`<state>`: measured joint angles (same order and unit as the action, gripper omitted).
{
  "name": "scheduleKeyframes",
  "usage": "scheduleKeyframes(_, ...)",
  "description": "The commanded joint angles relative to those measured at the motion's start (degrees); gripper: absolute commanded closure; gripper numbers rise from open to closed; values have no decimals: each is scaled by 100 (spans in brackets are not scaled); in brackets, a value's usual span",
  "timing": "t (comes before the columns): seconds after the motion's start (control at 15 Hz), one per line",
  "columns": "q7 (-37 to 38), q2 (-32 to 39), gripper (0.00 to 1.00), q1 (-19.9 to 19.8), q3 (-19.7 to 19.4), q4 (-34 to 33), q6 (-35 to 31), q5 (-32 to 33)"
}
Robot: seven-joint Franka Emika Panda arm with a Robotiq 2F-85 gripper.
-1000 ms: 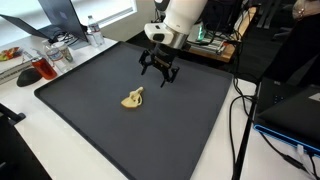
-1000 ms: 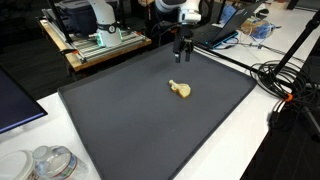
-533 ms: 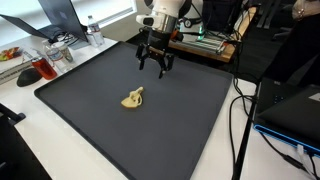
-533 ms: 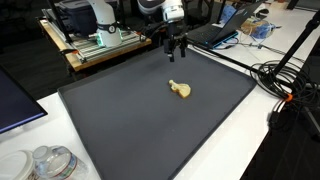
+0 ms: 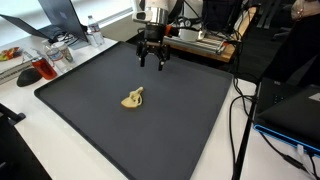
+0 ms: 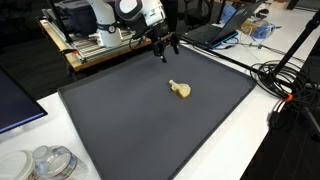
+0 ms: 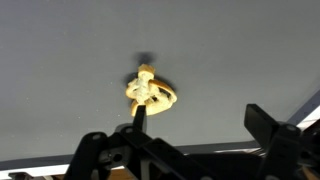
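The gripper (image 5: 152,60) hangs wide and empty near the top of the mat (image 5: 200,120), well apart from the toy (image 5: 132,98) lying ungrasped mid-frame.

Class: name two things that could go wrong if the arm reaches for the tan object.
1. The tan object lies low on the mat; the open gripper might scrape the mat or nudge it aside.
2. The gripper hangs near the wooden bench beyond the mat; a wide swing may clip it.
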<state>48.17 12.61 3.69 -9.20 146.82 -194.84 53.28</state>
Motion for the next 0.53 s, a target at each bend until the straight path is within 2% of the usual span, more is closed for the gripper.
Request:
scheduleKeyframes(0.0, 268, 63, 0, -632, 229, 277, -644, 445)
scheduleKeyframes(0.13, 551, 165, 0, -943, 339, 248, -859, 828)
scheduleKeyframes(0.2, 508, 51, 0, -838, 285, 150, -529, 736)
scheduleKeyframes(0.27, 272, 134, 0, -738, 209, 231, -653, 538)
scheduleKeyframes(0.47, 275, 131, 0, -787, 218, 193, -646, 544)
